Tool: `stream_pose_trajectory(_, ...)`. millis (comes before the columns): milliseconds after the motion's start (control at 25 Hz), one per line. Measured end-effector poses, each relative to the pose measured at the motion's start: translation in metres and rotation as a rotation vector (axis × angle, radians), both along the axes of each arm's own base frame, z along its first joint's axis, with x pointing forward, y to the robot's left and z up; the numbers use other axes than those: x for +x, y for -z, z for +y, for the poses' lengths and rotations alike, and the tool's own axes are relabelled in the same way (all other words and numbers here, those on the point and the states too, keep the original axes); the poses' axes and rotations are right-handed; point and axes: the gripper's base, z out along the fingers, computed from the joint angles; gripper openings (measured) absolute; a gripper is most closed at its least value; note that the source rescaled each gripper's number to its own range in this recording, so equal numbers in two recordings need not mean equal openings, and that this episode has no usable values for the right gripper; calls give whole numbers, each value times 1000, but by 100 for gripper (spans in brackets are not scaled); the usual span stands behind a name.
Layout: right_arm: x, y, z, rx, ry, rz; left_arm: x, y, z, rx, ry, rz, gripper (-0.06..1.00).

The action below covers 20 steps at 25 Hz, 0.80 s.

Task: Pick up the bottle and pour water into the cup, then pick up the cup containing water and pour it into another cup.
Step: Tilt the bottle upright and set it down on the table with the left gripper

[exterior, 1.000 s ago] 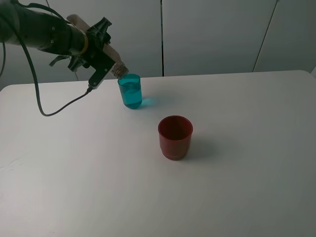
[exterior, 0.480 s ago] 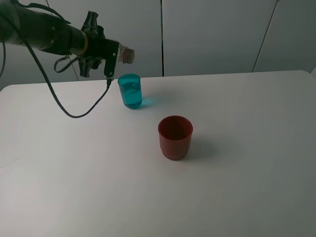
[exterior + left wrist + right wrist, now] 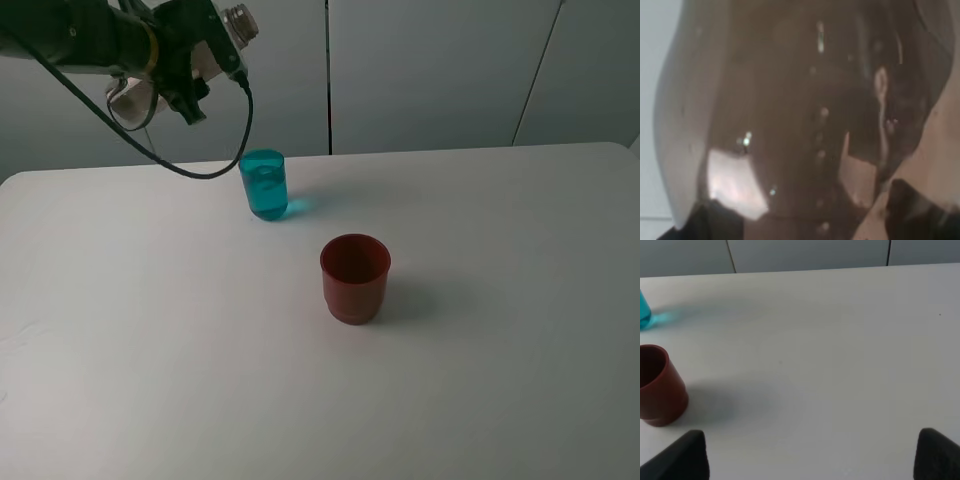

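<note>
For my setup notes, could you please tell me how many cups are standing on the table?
2. The teal cup stands on the table toward its far left; the red cup stands apart from it, nearer the middle. No others show.

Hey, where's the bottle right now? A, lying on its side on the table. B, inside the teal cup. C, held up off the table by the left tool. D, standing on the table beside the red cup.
C: the left tool grips the bottle in the air, well above the table where the teal cup and red cup stand.
</note>
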Motion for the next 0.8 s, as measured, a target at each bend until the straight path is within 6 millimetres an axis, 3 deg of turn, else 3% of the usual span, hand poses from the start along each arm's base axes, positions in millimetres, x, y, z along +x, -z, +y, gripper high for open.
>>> stream_pose_trajectory(320, 0, 0, 0, 0, 0, 0, -17, -39, 3, -314, -113, 4, 0)
stream_pose_trajectory(440, 0, 0, 0, 0, 0, 0, -25, -44, 9, -430, -108, 5, 0)
stream_pose_trajectory(800, 0, 0, 0, 0, 0, 0, -59, -22, 49, -692, -92, 55, 0)
